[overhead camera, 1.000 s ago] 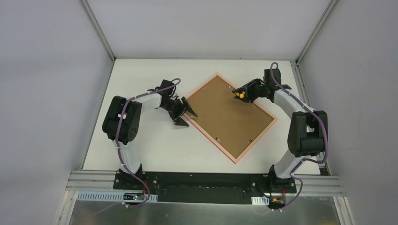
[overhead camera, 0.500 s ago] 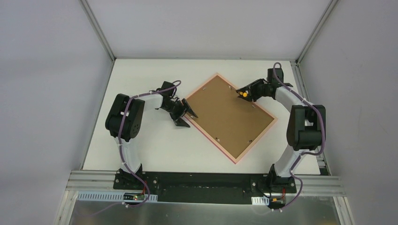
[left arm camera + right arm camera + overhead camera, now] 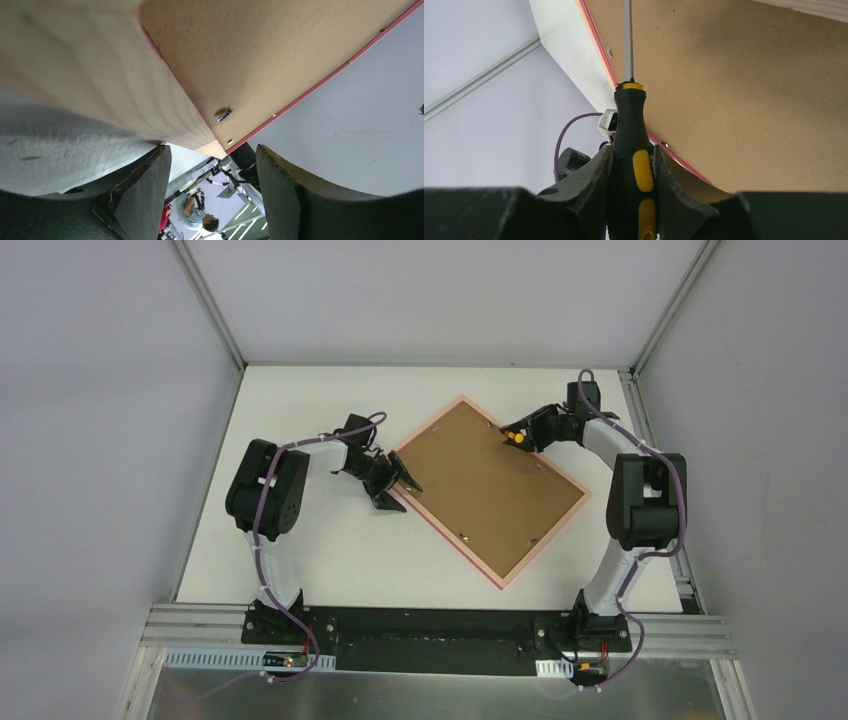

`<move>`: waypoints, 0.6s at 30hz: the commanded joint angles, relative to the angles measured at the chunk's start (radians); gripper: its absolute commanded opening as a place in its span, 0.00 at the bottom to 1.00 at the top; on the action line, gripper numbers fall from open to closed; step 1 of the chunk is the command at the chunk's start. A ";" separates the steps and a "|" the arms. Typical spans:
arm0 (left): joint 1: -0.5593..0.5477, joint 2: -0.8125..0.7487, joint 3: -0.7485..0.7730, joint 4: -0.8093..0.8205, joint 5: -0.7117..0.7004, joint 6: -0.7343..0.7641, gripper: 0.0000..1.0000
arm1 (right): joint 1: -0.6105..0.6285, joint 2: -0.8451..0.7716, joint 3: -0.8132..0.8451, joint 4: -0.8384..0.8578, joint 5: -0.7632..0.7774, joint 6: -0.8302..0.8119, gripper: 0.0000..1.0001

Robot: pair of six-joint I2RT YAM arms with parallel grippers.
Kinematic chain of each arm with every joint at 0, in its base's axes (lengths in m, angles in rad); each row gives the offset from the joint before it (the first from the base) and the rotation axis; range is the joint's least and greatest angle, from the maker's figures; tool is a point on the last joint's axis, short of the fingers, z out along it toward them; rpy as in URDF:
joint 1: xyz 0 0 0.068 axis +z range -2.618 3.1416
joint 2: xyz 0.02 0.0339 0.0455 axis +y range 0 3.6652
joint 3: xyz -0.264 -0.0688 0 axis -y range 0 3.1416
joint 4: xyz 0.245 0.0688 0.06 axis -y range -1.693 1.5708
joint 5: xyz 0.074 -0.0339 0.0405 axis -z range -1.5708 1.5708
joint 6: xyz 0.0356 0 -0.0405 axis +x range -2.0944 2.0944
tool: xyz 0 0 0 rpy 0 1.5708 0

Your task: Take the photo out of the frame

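Face down on the white surface (image 3: 310, 550), the pink frame (image 3: 487, 490) lies turned like a diamond, brown back up, its long sides running from the far left toward the near right. I cannot see the photo; I judge it sits beneath that brown back, inside the frame and against the surface. Either side of the frame's near corner, two small metal tabs (image 3: 463, 537) show, with neither hand close to them. Further out, at the frame's left corner, my left hand (image 3: 213, 155) is spread wide and grips nothing, its fingers flanking the corner; whether they touch the rim I cannot tell. Furthest out, on the frame's far long side close to its far corner, my right hand (image 3: 631, 162) is clamped on a black-and-yellow screwdriver (image 3: 629, 120), the shaft reaching over the brown back along the pink edge toward that corner. The far tab (image 3: 609, 50) lies just beside the shaft, on the edge side; the blade's tip runs out of the wrist view, so contact is not shown. The right hand is plainly the nearer to that tab, and the next move, as I read it, hinges on steering the tip sideways onto it.
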 commanded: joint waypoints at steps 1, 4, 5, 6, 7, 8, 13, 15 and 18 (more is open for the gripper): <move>-0.005 0.012 -0.006 -0.006 0.008 0.006 0.64 | 0.014 0.026 0.041 0.022 -0.073 0.004 0.00; -0.005 0.012 -0.006 -0.006 0.006 0.008 0.64 | 0.028 0.026 0.037 0.024 -0.094 0.009 0.00; -0.005 0.011 -0.006 -0.006 0.004 0.008 0.64 | 0.033 0.026 0.036 0.026 -0.098 0.014 0.00; -0.005 0.011 -0.007 -0.006 0.005 0.007 0.64 | 0.037 0.024 0.029 0.033 -0.106 0.021 0.00; -0.005 0.011 -0.006 -0.005 0.003 0.007 0.64 | 0.042 0.020 0.023 0.041 -0.112 0.030 0.00; -0.005 0.010 -0.006 -0.006 0.003 0.008 0.64 | 0.049 0.014 0.018 0.049 -0.119 0.038 0.00; -0.005 0.003 -0.008 -0.006 0.003 0.008 0.64 | 0.064 -0.029 -0.003 0.059 -0.122 0.064 0.00; -0.005 -0.004 -0.005 -0.007 0.006 0.010 0.65 | 0.058 -0.072 -0.003 0.051 -0.099 0.058 0.00; -0.005 -0.030 0.004 -0.006 0.007 0.028 0.67 | 0.044 -0.135 0.045 -0.052 -0.028 0.011 0.00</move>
